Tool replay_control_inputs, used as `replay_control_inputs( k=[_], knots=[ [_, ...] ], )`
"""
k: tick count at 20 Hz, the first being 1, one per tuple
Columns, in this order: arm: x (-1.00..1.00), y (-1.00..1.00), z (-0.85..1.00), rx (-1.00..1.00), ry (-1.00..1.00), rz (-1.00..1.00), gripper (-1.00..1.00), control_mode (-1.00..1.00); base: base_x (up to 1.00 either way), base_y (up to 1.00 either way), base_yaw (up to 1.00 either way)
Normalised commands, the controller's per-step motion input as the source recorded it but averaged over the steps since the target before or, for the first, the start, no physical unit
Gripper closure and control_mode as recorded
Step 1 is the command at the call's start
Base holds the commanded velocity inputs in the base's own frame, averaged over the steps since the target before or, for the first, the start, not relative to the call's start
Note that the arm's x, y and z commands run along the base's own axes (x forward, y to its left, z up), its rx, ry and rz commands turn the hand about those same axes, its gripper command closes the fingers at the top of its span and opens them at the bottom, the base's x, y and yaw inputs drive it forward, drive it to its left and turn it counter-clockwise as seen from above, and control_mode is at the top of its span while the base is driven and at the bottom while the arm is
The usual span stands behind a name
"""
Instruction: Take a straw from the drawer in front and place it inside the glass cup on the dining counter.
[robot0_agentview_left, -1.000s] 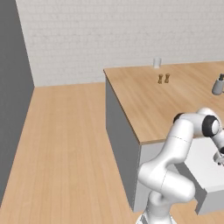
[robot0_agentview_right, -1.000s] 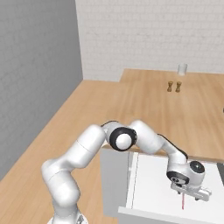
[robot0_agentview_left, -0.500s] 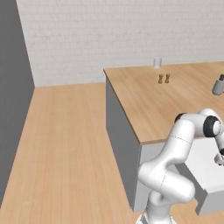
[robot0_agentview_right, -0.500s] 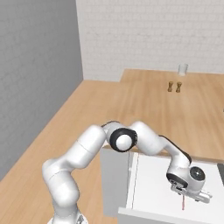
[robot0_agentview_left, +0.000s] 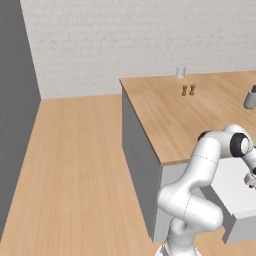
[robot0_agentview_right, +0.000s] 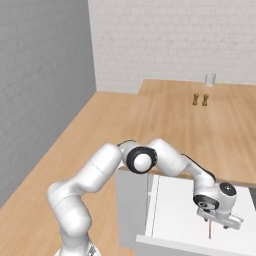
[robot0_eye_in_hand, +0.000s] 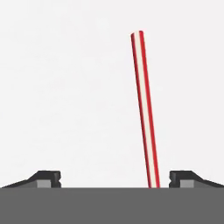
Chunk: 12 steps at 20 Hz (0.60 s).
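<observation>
Straw (robot0_eye_in_hand: 145, 109) lies unobstructed (shakers (robot0_agentview_right: 200, 99) seemingly far)

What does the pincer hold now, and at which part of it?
Nothing is held. The pincer stands wide open over the straw, which lies on the drawer floor between the fingertips, nearer one of them.

A white brick wall (robot0_agentview_left: 125, 40) stands at the back. A grey wall (robot0_agentview_right: 40, 85) is at the side. The floor (robot0_agentview_left: 75, 165) is light wood planks.

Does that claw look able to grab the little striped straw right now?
Probably yes: the gripper hangs open over the straw on the drawer floor, nothing between them, though the straw sits near one finger.
</observation>
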Motion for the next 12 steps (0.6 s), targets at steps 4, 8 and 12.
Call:
replay_control_inputs(
  k=[4, 8, 12],
  knots=[
    [-0.61, 0.04, -0.94, 0.04, 0.07, 0.0, 1.0, -1.0, 0.0, 0.0, 0.0],
    [-0.66, 0.18, -0.79, 0.03, 0.02, 0.0, 1.0, -1.0, 0.0, 0.0, 0.0],
    [-0.67, 0.55, -0.71, 0.0, 0.0, -0.01, 1.0, -1.0, 0.0, 0.0, 0.0]
  ],
)
